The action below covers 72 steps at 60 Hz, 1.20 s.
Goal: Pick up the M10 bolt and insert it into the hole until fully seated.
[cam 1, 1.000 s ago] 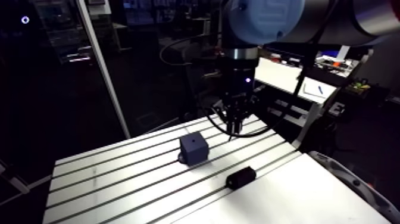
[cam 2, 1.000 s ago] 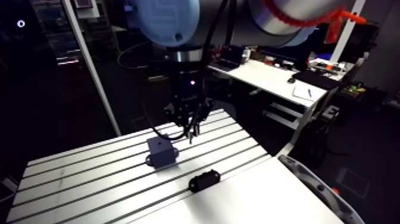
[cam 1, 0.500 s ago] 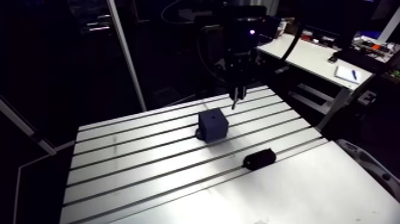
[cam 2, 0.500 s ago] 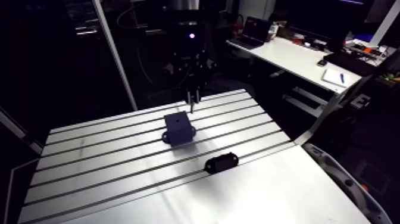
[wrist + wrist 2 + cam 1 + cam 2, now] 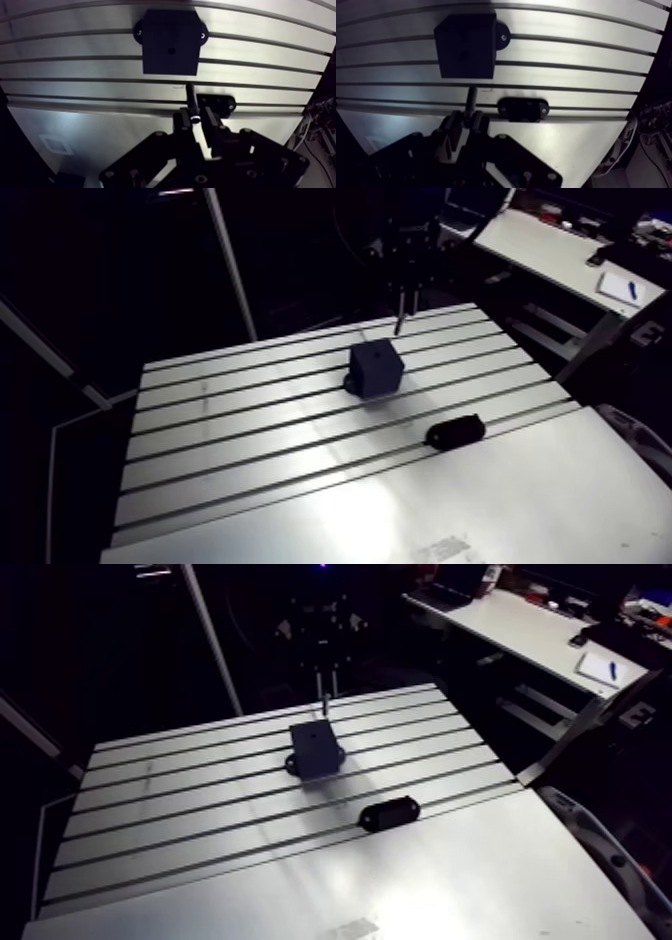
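A dark cube-shaped block [image 5: 171, 42] stands on the slotted table [image 5: 250, 448], with a small round hole [image 5: 171, 50] in its top face. My gripper [image 5: 196, 117] is shut on a slim dark bolt [image 5: 191, 100] that sticks straight out past the fingertips. In the arm view the gripper [image 5: 402, 268] hangs over the table's far edge, just behind and to the right of the block [image 5: 376, 368]. The bolt [image 5: 399, 323] points down, clear of the block. In the wrist view the bolt's tip lies short of the block, not over the hole.
A low black holder [image 5: 522, 108] with two screw heads lies on the table, a little nearer and to the right of the block [image 5: 455, 431]. The near part of the table is a smooth plate [image 5: 420, 518]. A slanted pole [image 5: 228, 258] rises behind the table's far left.
The arm view has swung up and over the table. The gripper with the bolt has drawn closer to the block's far side. Block and holder have stayed where they were.
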Each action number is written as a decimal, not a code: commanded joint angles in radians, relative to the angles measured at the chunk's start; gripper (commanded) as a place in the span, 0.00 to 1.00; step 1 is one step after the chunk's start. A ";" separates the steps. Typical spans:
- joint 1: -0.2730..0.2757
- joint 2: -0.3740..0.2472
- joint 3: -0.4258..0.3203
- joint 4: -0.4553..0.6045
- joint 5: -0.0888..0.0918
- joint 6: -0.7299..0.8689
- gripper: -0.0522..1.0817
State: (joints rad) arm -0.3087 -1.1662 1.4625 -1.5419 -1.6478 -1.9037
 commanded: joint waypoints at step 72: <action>0.049 0.093 -0.054 0.027 -0.007 0.051 1.00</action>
State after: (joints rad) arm -0.2619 -1.0753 1.4101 -1.5162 -1.6485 -1.8641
